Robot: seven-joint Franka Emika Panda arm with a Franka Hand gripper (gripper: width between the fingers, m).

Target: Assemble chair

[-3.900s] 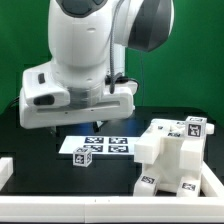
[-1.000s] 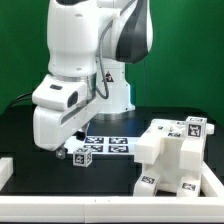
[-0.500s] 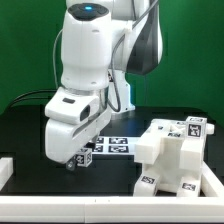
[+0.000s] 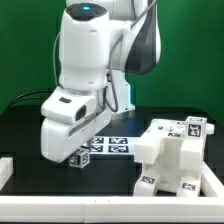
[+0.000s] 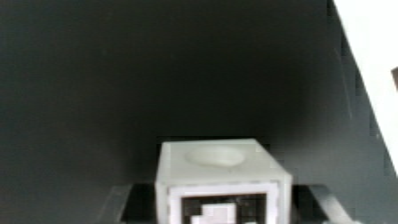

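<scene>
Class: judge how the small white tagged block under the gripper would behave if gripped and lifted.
The small block looks stiff moulded plastic, unlikely to flex. Its flat sides suggest a steady, non-rolling grip. Probably light, being small beside the chair assembly.

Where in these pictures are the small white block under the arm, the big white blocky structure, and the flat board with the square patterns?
small white block [image 5: 219, 172]: wrist view, top face.
big white structure [image 4: 172, 152]: exterior view, front face.
marker board [image 4: 116, 146]: exterior view, tagged top surface.

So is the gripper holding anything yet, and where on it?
The gripper straddles the small tagged white chair piece on the table, fingers at its two sides. Whether they actually clamp it cannot be told.
</scene>
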